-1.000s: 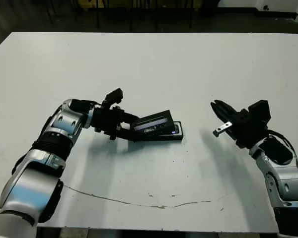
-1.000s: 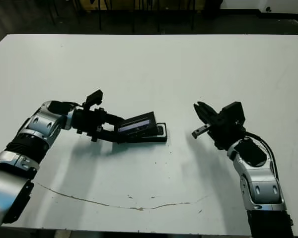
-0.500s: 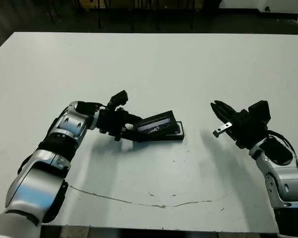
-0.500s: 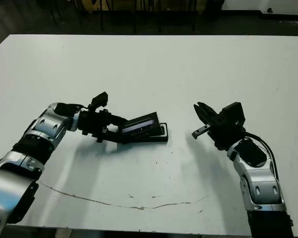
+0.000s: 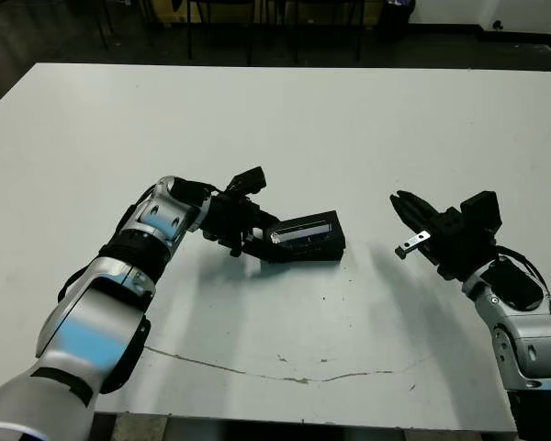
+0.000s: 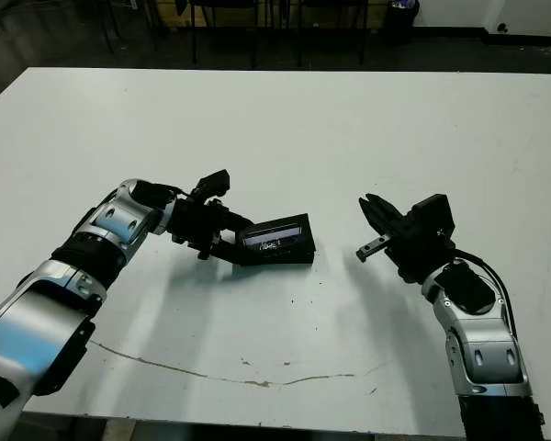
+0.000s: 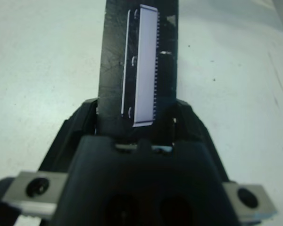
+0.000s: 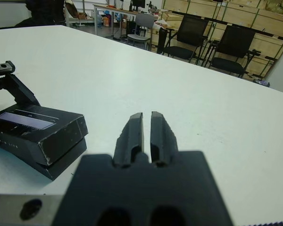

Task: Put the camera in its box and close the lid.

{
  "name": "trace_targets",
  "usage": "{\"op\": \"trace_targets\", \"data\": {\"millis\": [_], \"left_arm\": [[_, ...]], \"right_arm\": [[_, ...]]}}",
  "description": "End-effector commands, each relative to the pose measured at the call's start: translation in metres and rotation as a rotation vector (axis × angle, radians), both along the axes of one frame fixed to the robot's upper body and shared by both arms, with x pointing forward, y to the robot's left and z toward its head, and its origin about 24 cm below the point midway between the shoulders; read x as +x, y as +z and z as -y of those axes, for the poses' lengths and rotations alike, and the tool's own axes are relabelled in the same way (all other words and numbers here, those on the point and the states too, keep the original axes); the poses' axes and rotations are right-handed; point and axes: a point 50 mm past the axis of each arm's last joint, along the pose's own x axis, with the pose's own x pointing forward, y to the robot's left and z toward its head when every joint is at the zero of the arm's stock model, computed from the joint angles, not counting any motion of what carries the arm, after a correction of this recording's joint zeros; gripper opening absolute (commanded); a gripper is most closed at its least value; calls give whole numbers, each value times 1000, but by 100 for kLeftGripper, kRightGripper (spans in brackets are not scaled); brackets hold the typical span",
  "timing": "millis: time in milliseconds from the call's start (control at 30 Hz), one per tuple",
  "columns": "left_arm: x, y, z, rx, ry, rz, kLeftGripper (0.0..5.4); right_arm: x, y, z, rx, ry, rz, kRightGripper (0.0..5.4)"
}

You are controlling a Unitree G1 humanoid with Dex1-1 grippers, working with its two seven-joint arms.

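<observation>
Left end effector (image 5: 257, 241) clamped on the near-left end of the lid (image 5: 305, 231), one finger either side of it in the left wrist view. Lid tilted, riding over the box (image 5: 308, 252) with its far-right edge higher than the gripped end, so not fully seated yet. Silvery-grey strip (image 7: 144, 66) across the lid's face facing up, plain to see from the wrist. Box flat on the white surface (image 5: 285, 129) around the middle, only its lower rim peeking out from under the lid. Camera itself not visible anywhere, can't tell if it's inside.

Right end effector (image 5: 406, 209) off to the right, well apart from the box, hanging above the surface with nothing in it. Fingers (image 8: 133, 132) pressed nearly together in the right wrist view, just a thin slit between them. Same view showing lid and box stacked with a wedge-shaped gap on the near corner.

Long thin scuff line (image 5: 285, 375) along the near edge of the surface. Chairs (image 8: 188, 37) and shelving beyond the far side.
</observation>
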Motion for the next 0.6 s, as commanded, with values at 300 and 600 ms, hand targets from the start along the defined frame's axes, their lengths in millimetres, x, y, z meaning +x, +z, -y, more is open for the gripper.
{"op": "trace_targets", "data": {"millis": [300, 600], "left_arm": [[-14, -16, 42, 136, -156, -10, 272], [-13, -6, 43, 208, -223, 10, 272]], "right_arm": [[-3, -5, 4, -5, -14, -26, 0], [-2, -4, 2, -7, -12, -25, 0]]}}
